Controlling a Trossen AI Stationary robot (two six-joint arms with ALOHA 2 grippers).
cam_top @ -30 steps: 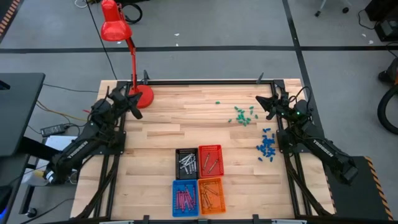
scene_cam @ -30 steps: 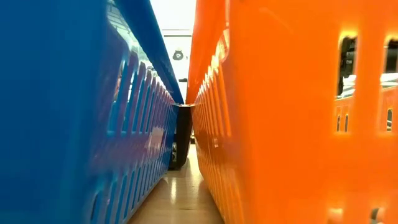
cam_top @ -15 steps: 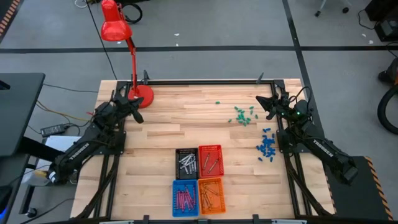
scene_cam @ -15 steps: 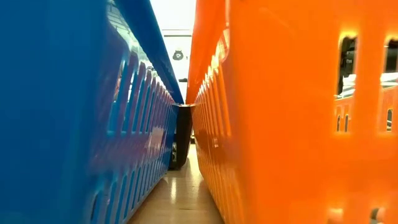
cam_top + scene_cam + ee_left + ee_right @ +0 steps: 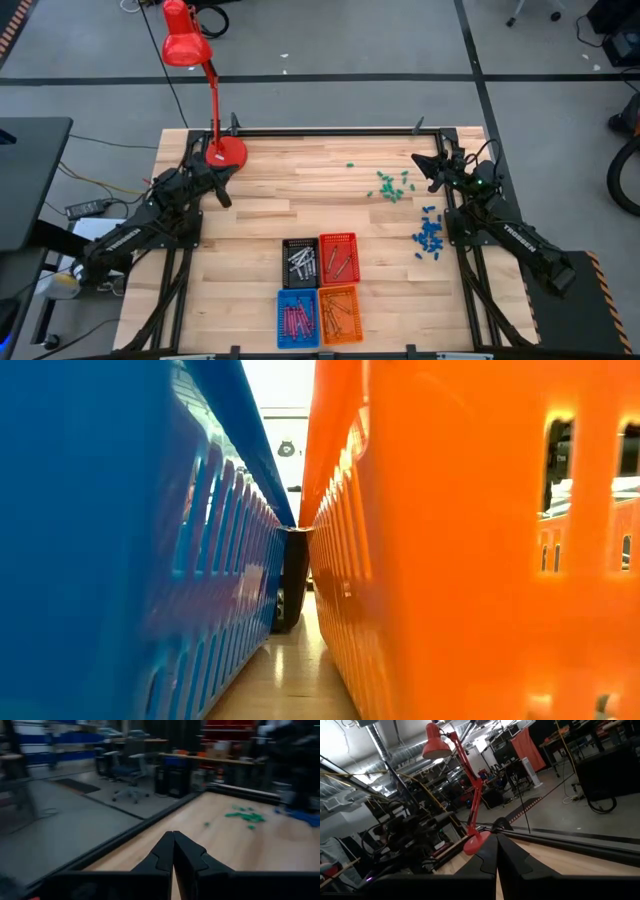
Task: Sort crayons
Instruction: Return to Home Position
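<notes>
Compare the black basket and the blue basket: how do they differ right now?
The black basket holds pale grey crayons; the blue basket holds maroon-purple crayons. The black basket sits nearer the middle of the table; the blue basket sits right next to it, by the table edge on the arms' base side. Both are small rectangular baskets of similar size.

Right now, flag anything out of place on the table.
Only the green pieces and blue pieces: they lie scattered loose near the right arm, outside the baskets. The crayons lie inside the baskets; nothing looks damaged.
</notes>
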